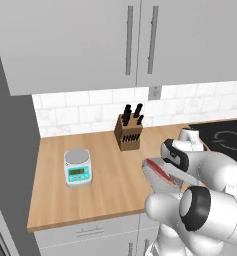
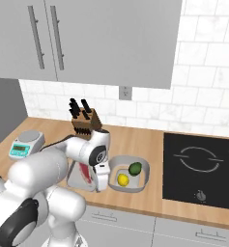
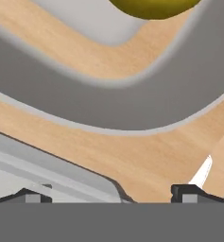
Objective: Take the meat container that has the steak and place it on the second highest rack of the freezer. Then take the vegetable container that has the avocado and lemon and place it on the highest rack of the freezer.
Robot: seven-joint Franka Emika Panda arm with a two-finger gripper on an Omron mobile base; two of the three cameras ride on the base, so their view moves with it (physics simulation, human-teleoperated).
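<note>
Meat container (image 2: 82, 177) left of vegetable container (image 2: 135, 184), knife block (image 2: 85, 121) behind

A rendered home kitchen

A wooden counter (image 2: 145, 140) is running under grey wall cabinets (image 1: 125, 40) and a white tile backsplash (image 2: 203, 96), with a knife block (image 1: 128, 131) and a kitchen scale (image 1: 78, 168) sitting on it, a black cooktop (image 2: 201, 169) lying flush in the top, and a wall outlet (image 2: 125, 92) showing between them.
</note>
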